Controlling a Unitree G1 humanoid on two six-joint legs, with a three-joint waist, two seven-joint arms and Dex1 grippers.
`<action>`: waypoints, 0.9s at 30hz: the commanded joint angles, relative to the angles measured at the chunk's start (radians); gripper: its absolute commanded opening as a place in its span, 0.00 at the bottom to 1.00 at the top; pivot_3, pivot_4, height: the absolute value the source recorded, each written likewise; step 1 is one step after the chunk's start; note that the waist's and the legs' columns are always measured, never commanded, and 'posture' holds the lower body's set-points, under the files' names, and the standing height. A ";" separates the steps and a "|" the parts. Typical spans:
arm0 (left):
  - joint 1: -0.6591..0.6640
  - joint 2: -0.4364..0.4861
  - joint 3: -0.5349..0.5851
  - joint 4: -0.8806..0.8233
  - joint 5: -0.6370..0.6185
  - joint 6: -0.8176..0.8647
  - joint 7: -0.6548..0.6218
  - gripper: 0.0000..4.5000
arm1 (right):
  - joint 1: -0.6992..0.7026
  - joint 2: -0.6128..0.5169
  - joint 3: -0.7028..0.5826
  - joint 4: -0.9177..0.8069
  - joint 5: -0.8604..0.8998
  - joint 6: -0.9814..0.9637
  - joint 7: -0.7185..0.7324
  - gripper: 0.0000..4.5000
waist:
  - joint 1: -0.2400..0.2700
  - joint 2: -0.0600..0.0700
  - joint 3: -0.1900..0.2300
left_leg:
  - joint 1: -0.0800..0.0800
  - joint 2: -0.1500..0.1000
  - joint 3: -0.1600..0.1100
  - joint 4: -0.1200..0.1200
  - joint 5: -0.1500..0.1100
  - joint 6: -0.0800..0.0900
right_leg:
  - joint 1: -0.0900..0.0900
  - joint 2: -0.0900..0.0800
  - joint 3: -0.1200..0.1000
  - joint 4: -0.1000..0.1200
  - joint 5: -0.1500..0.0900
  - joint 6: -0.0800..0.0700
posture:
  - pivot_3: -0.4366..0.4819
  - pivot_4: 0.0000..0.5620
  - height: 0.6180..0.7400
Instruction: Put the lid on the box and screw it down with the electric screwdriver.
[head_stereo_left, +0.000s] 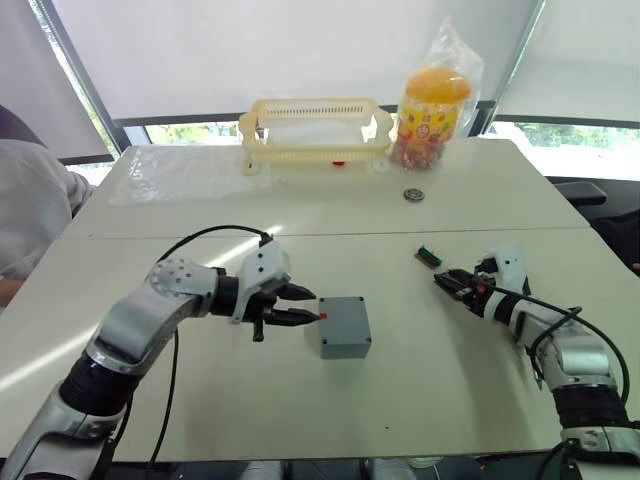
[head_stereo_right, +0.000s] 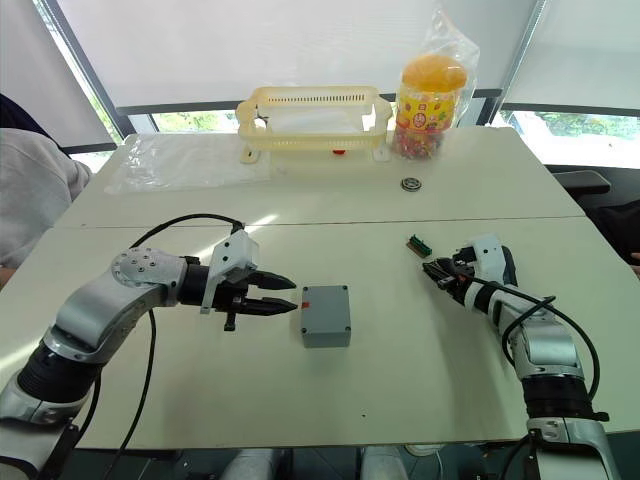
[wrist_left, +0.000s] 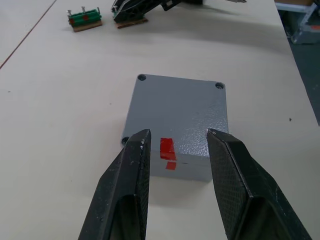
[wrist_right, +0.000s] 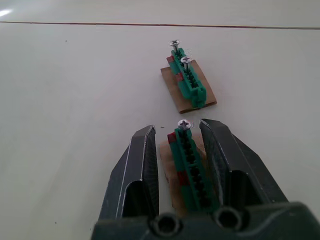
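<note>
The grey box (head_stereo_left: 343, 327) sits in the middle of the table with a red mark (wrist_left: 167, 149) on its side. The lid (wrist_left: 180, 107) lies flat on top of it, with screw holes at the corners. My left gripper (head_stereo_left: 308, 306) is open and level with the box, its fingers (wrist_left: 132, 170) either side of the red mark and just short of the wall. To the right, my right gripper (head_stereo_left: 447, 281) is low over the table, still open around a green screw strip (wrist_right: 187, 160) backed with brown card. The electric screwdriver is out of view.
A second green strip with screws (head_stereo_left: 428, 256) lies just beyond my right gripper. At the back stand a pale yellow basket (head_stereo_left: 315, 125) and a jar of sweets in a bag (head_stereo_left: 432, 105), with a small round metal part (head_stereo_left: 413, 195) nearby. A person's sleeve (head_stereo_left: 30, 200) is at the far left.
</note>
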 joint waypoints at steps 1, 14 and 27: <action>0.006 0.003 0.000 -0.006 0.012 -0.025 0.000 0.39 | -0.026 0.012 -0.024 -0.002 -0.001 -0.029 -0.013 0.20 | 0.000 0.000 0.000 | 0.000 0.000 0.000 0.000 0.000 0.000 | 0.000 0.000 0.000 0.000 0.000 0.000 | 0.48 0.27 1.00; 0.016 -0.004 -0.011 -0.005 0.026 -0.031 0.000 0.39 | -0.019 0.015 -0.025 -0.003 -0.004 -0.045 -0.025 0.01 | 0.000 0.000 0.000 | 0.000 0.000 0.000 0.000 0.000 0.000 | 0.000 0.000 0.000 0.000 0.000 0.000 | 0.48 0.27 1.00; 0.015 -0.012 -0.020 0.003 0.036 -0.039 0.003 0.39 | -0.012 0.009 -0.037 -0.004 -0.022 -0.056 -0.032 0.58 | 0.000 0.000 0.000 | 0.000 0.000 0.000 0.000 0.000 0.000 | 0.000 0.000 0.000 0.001 0.000 0.000 | 0.48 0.27 1.00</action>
